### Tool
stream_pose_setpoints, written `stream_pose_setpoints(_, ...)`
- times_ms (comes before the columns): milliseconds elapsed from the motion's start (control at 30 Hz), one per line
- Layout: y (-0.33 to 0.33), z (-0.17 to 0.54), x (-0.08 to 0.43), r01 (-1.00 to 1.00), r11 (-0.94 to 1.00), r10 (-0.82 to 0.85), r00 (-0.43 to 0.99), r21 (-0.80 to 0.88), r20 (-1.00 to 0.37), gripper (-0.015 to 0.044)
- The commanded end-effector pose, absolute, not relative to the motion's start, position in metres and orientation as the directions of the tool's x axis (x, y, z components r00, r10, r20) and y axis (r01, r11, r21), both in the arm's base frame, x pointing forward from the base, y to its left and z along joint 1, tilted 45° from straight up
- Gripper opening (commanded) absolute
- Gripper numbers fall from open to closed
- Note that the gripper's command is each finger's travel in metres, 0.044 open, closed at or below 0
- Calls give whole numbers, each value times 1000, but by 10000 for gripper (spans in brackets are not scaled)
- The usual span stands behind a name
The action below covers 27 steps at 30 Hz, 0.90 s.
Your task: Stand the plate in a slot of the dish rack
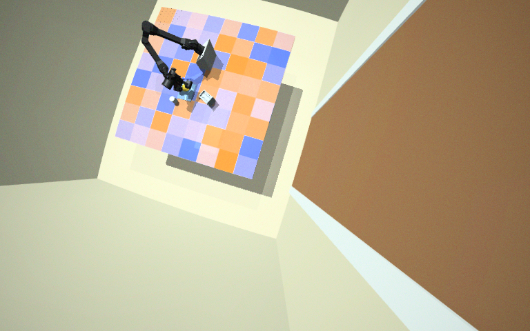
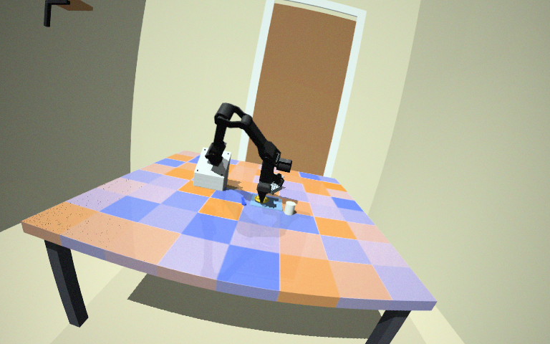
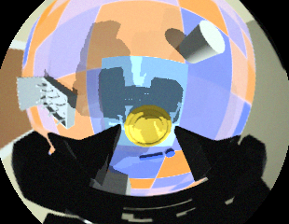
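Bare indoor room, possibly domestic. Cream walls (image 2: 461, 106), brown door (image 2: 299, 84), one chequered table (image 2: 112, 239).
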State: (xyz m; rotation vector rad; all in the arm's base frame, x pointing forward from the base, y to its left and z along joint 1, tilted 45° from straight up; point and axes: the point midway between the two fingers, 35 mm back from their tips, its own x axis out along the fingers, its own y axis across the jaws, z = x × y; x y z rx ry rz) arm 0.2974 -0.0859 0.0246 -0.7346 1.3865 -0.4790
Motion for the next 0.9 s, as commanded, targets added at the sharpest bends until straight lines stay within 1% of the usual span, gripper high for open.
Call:
stream_pose_setpoints(0, -91, 19, 297, -117, 696, -694, 144, -709, -705, 400)
stream_pose_setpoints(100, -93, 17, 297, -117, 695, -694, 144, -709, -705, 400)
stream_pose_setpoints(167, -93, 17, 297, -117, 695, -694, 144, -709, -705, 387)
stream_pose_setpoints(367, -93, 17, 297, -117, 695, -694, 144, -709, -705, 387)
stream_pose_setpoints(767, -93, 17, 297, -117, 695, -694, 144, -709, -705, 307)
stream_pose_setpoints(867, -90, 19, 298, -117, 697, -693, 145, -708, -706, 228)
